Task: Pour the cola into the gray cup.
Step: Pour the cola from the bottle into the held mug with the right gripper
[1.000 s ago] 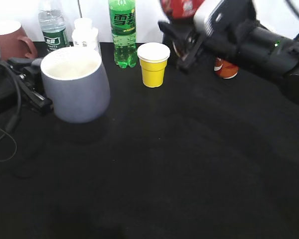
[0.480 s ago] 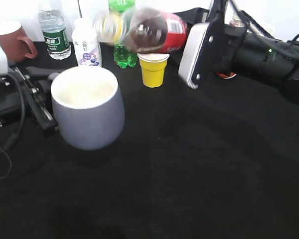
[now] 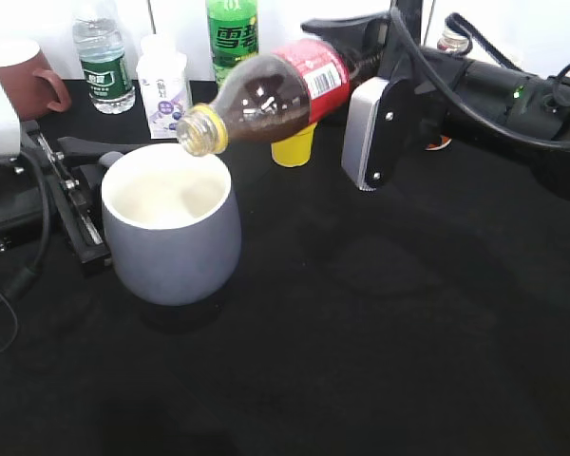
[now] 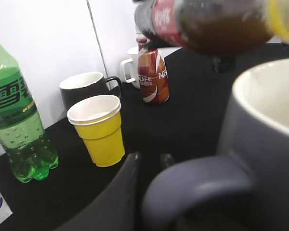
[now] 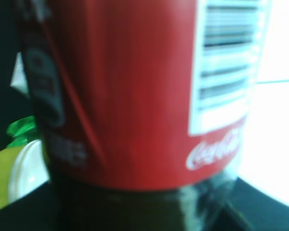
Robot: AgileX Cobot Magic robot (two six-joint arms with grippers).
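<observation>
Two arms are busy around the gray cup (image 3: 171, 233), which is held above the black surface (image 3: 361, 361). The cola (image 3: 271, 95) is tipped over on its side in the air, up and to the right of the gray cup. Its cap is off, and it hangs just above the gray cup's back rim. The dark drink fills most of the tipped bottle. The right gripper (image 3: 361, 57) has its fingers clamped on the cola at the fat end, by the red label. In the right wrist view the red label (image 5: 130, 91) fills nearly the whole picture. The left gripper (image 3: 81, 204) is just left of the gray cup, at the side where the handle (image 4: 197, 185) is. One dark finger lies close by the handle, and the fingers are pinching it. Behind the gray cup stands a yellow paper cup (image 4: 98, 130), partly hidden by the cola in the exterior view. A green soda bottle (image 3: 232, 33) stands behind the gray cup too, near a small white bottle (image 3: 161, 85). A water bottle (image 3: 102, 62) and a reddish-brown mug (image 3: 24, 76) are further to the back left of the gray cup.
</observation>
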